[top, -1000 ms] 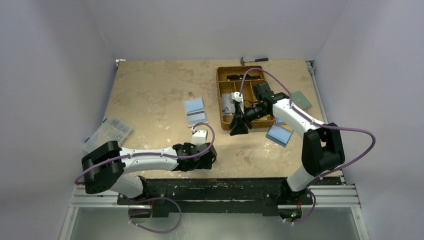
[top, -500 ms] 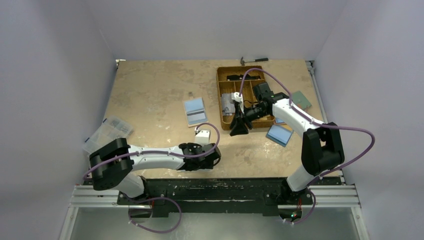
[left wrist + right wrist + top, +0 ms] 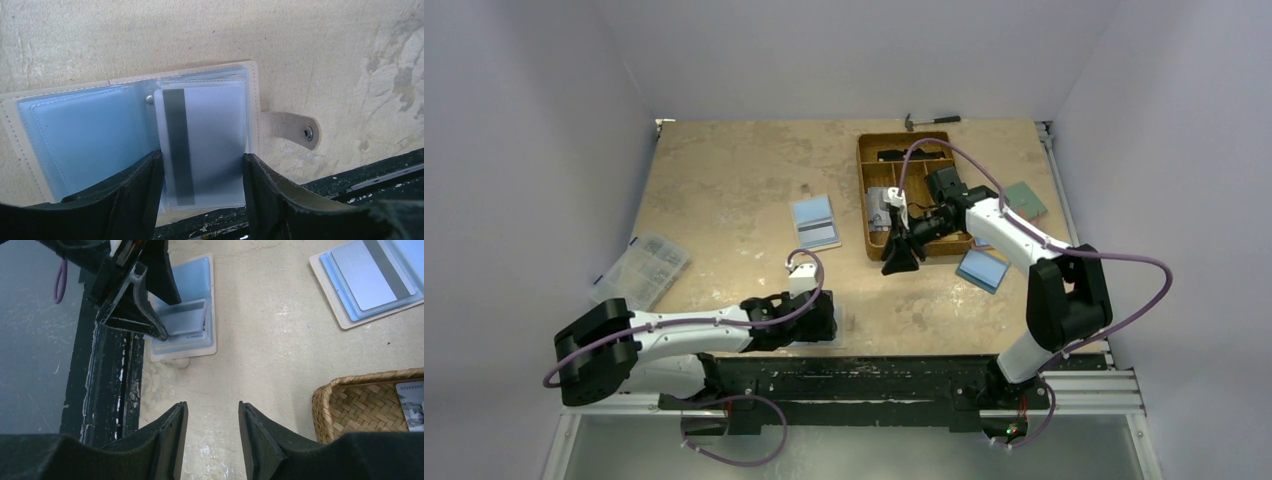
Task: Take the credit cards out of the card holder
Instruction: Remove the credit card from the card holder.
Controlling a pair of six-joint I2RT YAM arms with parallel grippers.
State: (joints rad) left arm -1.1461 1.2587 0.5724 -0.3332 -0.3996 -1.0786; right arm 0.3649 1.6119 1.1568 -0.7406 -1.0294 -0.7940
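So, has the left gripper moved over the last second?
Yes. The left gripper has turned a little and closed further, with its fingertips staying about where they were.

Two grippers [image 3: 822, 320] [image 3: 900, 264], one tray [image 3: 862, 190], one hammer [image 3: 932, 121]

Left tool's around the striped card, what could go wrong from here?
The card holder lies loose at the table edge, and the right tool is off it, so pulling the striped card could drag the holder over. The left tool straddles the card's thin edges and may slip.
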